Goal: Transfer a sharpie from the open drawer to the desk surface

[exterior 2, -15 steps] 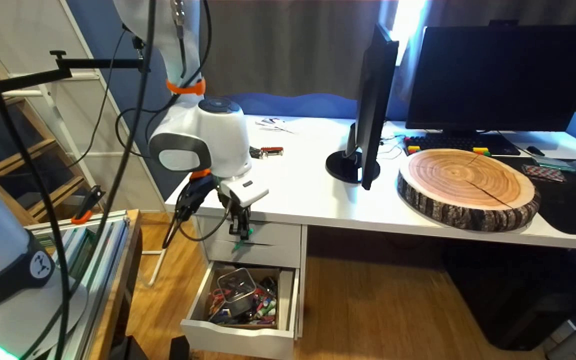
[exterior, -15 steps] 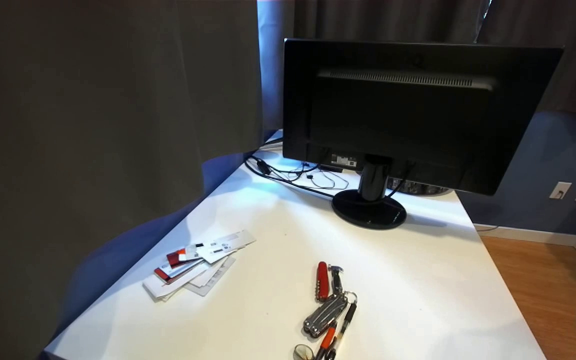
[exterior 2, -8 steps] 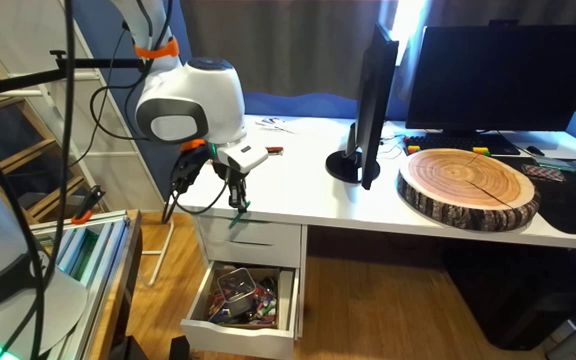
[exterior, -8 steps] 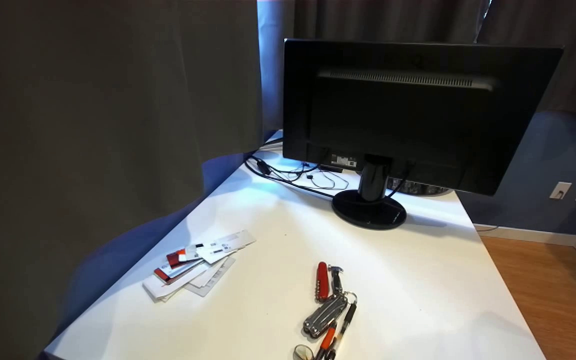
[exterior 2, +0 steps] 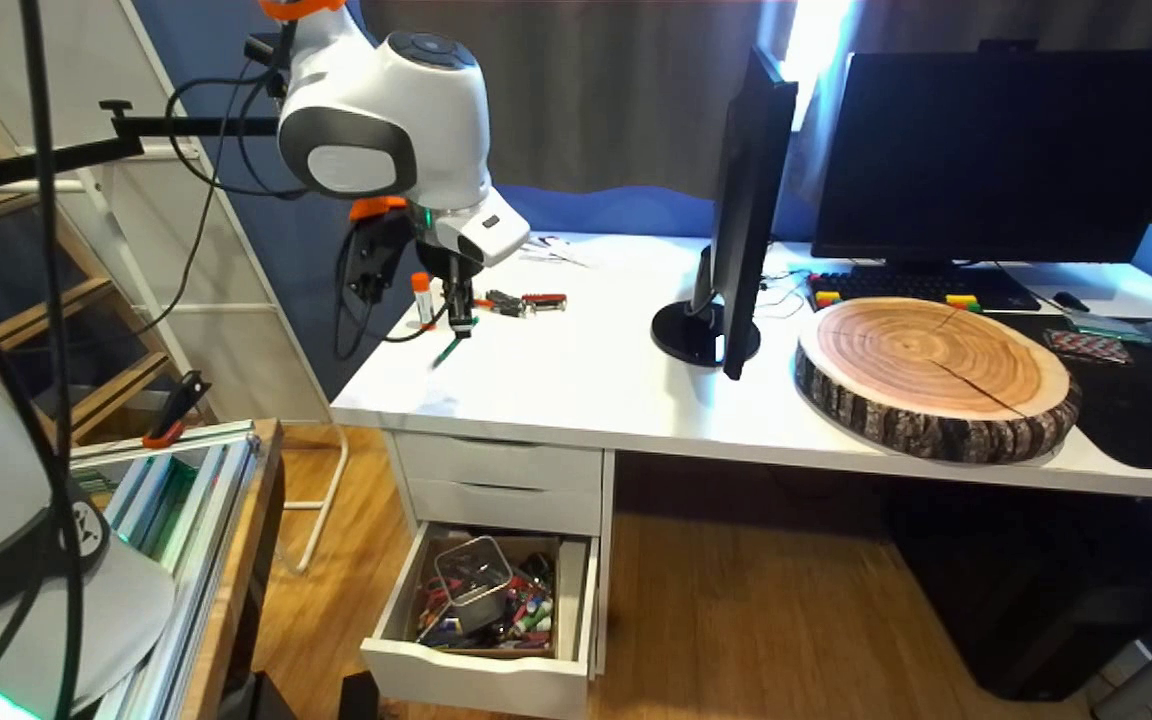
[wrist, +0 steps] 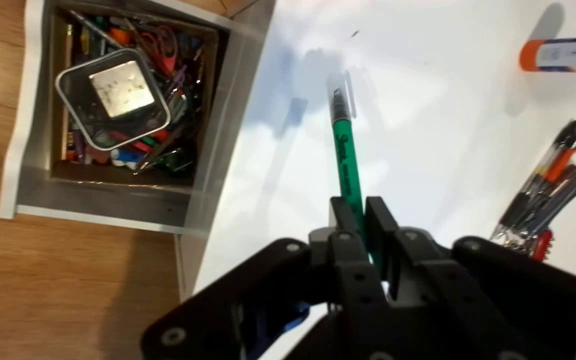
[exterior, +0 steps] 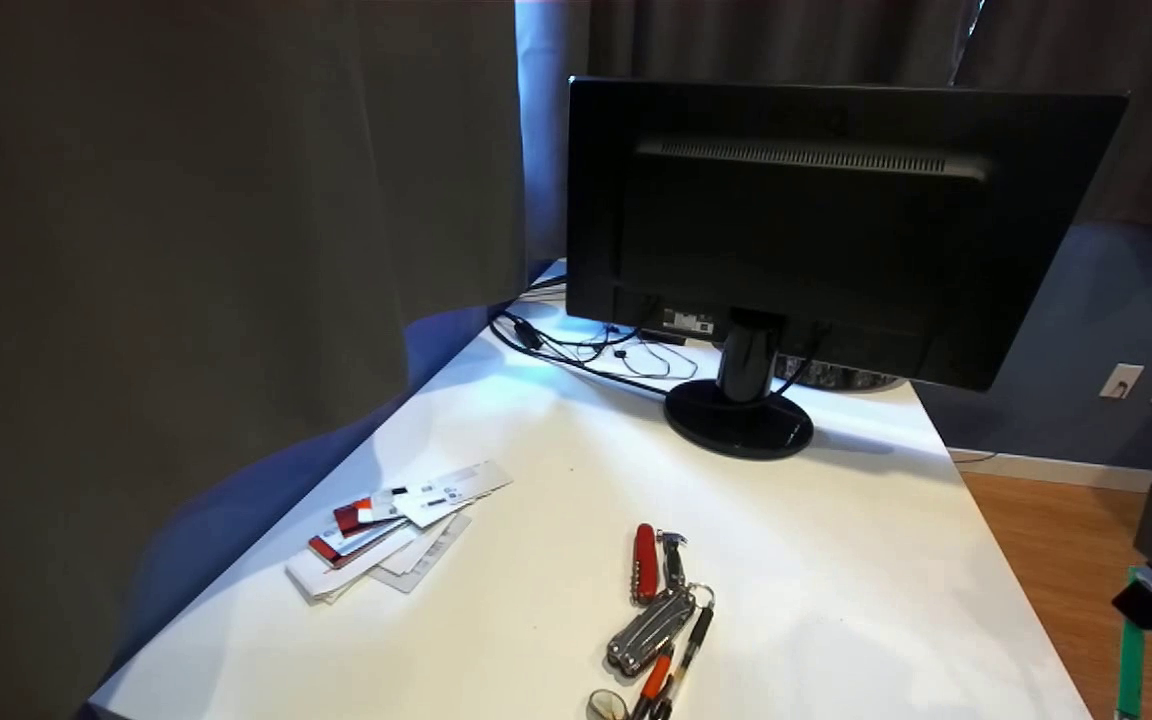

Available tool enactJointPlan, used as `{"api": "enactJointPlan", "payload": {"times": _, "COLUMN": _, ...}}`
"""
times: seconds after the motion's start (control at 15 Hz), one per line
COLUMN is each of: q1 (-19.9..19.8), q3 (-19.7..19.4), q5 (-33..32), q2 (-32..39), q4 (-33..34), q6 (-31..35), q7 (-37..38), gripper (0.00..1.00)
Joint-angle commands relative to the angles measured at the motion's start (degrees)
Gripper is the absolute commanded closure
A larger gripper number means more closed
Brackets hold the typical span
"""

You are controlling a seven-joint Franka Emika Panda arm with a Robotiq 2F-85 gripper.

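The green sharpie [wrist: 349, 165] is between the finger pads of my gripper [wrist: 358, 202] in the wrist view, its clear capped end pointing away. My gripper is shut on it. In an exterior view the gripper [exterior 2: 460, 330] is over the left front part of the white desk surface [exterior 2: 596, 390], with the sharpie [exterior 2: 446, 352] tilted below the fingertips. The sharpie [exterior: 1131, 660] also shows at the right edge in an exterior view. It appears held above the desk; its exact height is hard to tell. The open drawer [exterior 2: 486, 685], with a box of pens and small items, is below.
An orange-capped glue stick [wrist: 573, 54] and a cluster of tools and pens [exterior: 648, 630] are on the desk. Papers [exterior: 416, 530] lie near the curtain. A black monitor [exterior: 826, 230] stands farther along. A wood slab [exterior 2: 936, 350] is at the right.
My gripper has risen with the sharpie, from in front of the desk's drawers to above the desk surface. The drawer and the desk items have not moved.
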Motion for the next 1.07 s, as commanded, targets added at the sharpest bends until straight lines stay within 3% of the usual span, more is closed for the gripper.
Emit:
{"api": "enactJointPlan", "payload": {"times": 0.0, "q1": -2.16, "q3": 1.66, "q5": 5.81, "q2": 4.02, "q4": 4.53, "q6": -2.14, "q7": -8.72, "gripper": 0.97}}
{"api": "enactJointPlan", "payload": {"times": 0.47, "q1": -7.64, "q3": 4.47, "q5": 16.72, "q2": 15.74, "q4": 13.28, "q6": -2.41, "q7": -28.39, "gripper": 0.97}}
{"api": "enactJointPlan", "payload": {"times": 0.87, "q1": -9.78, "q3": 4.25, "q5": 19.99, "q2": 22.85, "q4": 17.22, "q6": 1.05, "q7": -33.77, "gripper": 0.97}}
{"api": "enactJointPlan", "payload": {"times": 0.93, "q1": -9.86, "q3": 4.3, "q5": 20.29, "q2": 23.43, "q4": 17.78, "q6": 1.41, "q7": -34.0, "gripper": 0.66}}
{"api": "enactJointPlan", "payload": {"times": 1.0, "q1": -10.1, "q3": 4.4, "q5": 20.29, "q2": 23.78, "q4": 18.15, "q6": 1.3, "q7": -34.43, "gripper": 0.63}}
